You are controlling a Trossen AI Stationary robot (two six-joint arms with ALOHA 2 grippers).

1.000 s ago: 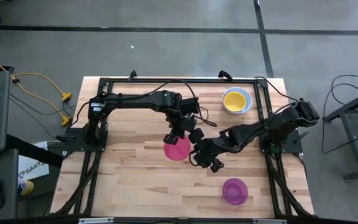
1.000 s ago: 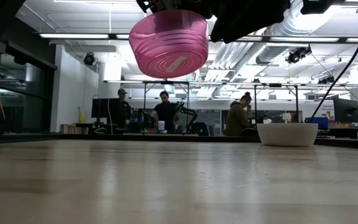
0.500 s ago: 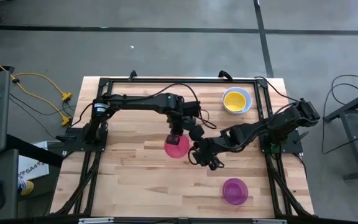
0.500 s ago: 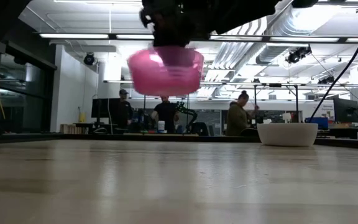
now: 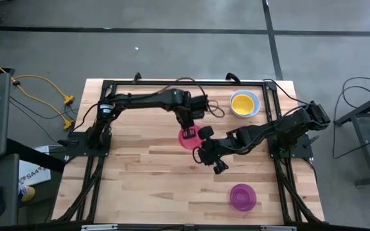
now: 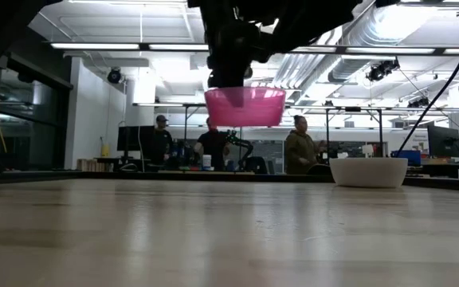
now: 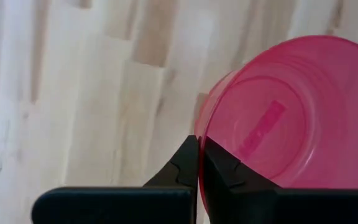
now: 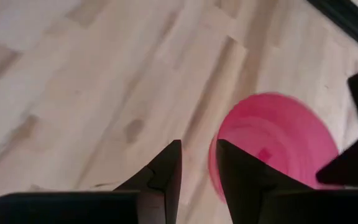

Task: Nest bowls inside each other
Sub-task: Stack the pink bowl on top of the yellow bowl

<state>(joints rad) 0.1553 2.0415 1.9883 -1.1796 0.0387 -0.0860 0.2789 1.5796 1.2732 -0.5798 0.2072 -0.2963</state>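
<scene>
A pinkish red bowl (image 5: 188,137) hangs in the air over the table's middle, with my left gripper (image 5: 186,128) shut on it. The low view shows this bowl (image 6: 245,107) level, its opening up, well above the tabletop. My right gripper (image 5: 212,160) hovers just to the near right of it, open, with bare wood between its fingers (image 8: 197,155); the bowl (image 8: 272,140) lies just beyond them. A yellow bowl (image 5: 243,102) sits nested in a pale bowl (image 6: 368,171) at the far right. A purple-magenta bowl (image 5: 243,196) rests on its base near the front edge. My left gripper pinches the pinkish red bowl's rim (image 7: 199,127), one finger inside the bowl and one outside. The fingers come from above, pointing steeply down. The bowl hangs beside and below them, level and clear of the table.
Black frame rails (image 5: 172,82) run along the table's far edge and down both sides. Bare wood (image 5: 140,179) lies open at the near left. People stand in the room beyond the table (image 6: 213,147).
My left gripper has carried the pinkish red bowl toward the table's far edge and has rolled its wrist. The bowl, tilted a second ago with its underside facing the low camera, now hangs level. My right gripper has stayed where it was.
</scene>
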